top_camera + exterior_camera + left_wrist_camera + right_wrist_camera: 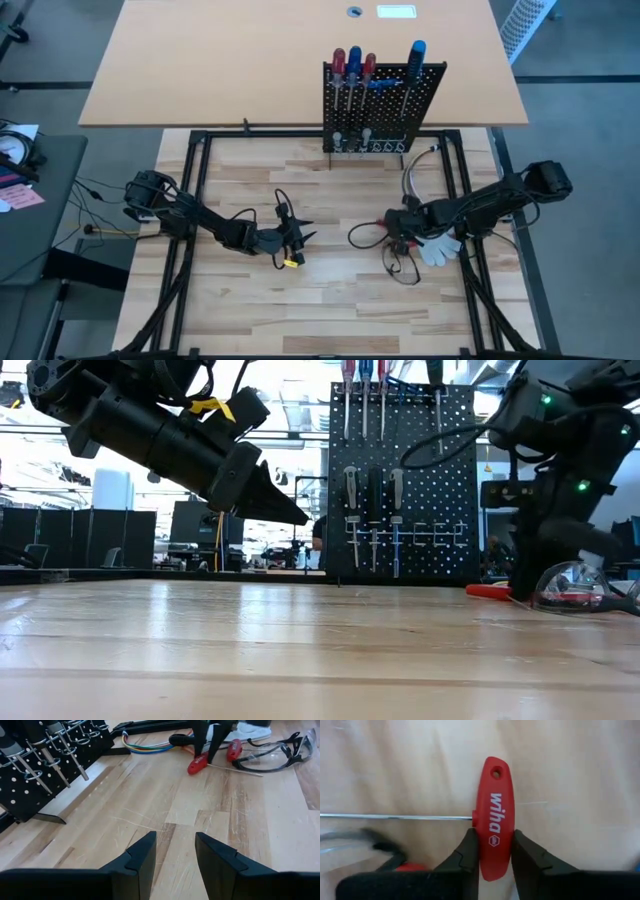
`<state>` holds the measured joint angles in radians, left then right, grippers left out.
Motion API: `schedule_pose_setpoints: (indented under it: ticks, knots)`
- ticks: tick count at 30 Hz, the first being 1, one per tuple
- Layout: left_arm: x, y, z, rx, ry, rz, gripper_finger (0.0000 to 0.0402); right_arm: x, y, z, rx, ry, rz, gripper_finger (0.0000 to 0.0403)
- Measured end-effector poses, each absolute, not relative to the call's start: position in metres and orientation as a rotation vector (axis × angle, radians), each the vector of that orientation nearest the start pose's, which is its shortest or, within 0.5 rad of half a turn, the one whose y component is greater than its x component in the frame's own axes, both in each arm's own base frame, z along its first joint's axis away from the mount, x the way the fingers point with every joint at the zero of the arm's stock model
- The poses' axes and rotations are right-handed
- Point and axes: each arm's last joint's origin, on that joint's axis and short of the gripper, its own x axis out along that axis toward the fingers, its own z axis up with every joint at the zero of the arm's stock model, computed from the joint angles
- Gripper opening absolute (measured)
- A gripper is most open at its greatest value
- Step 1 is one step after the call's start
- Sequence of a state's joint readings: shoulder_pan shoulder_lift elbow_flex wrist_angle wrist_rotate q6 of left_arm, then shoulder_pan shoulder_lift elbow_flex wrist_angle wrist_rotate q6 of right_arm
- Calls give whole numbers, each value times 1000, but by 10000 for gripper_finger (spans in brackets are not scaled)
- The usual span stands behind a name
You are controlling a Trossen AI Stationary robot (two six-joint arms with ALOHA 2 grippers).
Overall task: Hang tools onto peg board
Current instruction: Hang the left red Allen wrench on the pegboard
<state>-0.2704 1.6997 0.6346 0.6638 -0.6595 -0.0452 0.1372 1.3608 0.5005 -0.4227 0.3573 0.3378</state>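
Right hand [495, 851] had pinched the red T-handle driver [494, 820] across its stiff, smooth grip, light tool, thin shaft best avoided; left hand [175, 852] hung part-open, empty

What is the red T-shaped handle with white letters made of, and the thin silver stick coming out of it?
The red T-shaped handle looks like smooth, slightly glossy plastic: even colour, moulded hole, printed white lettering. The thin silver shaft looks like bare steel, grey and shiny. The right gripper pinches the handle.

Glossy red plastic T-handle [493, 820] showing a thin bare steel shaft; scuffed pale wood tabletop [200, 815]; matt black perforated metal peg board [384, 108].
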Motion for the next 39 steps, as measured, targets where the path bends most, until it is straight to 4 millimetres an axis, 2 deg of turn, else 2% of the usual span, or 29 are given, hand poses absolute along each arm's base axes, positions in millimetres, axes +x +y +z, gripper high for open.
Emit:
schedule_pose_setpoints:
  ticks: [5, 6, 12, 15, 17, 20, 24, 27, 34, 39]
  knots:
    - [302, -64, 145, 136, 352, 395, 131, 202, 16, 133, -180, 1149, -499, 75]
    - [302, -64, 145, 136, 352, 395, 131, 205, 15, 137, -209, 1127, -525, 58]
    - [302, -64, 145, 137, 353, 395, 131, 223, 17, 170, -481, 1010, -684, 6]
    - [302, -64, 145, 137, 352, 395, 131, 233, 16, 188, -604, 969, -745, 4]
    - [302, -64, 145, 137, 352, 395, 131, 238, 14, 196, -622, 964, -752, 10]
    - [302, -64, 145, 137, 353, 395, 131, 239, 10, 202, -579, 972, -756, 16]
    - [302, -64, 144, 137, 355, 391, 131, 237, 1, 198, -454, 1026, -695, 29]
    - [302, -65, 144, 132, 357, 369, 131, 233, -9, 191, -365, 1078, -660, 56]
    - [303, -65, 144, 131, 355, 369, 131, 226, -56, 171, -108, 1068, -699, 141]
    - [303, -65, 145, 131, 354, 369, 131, 214, -83, 158, 153, 1004, -793, 151]
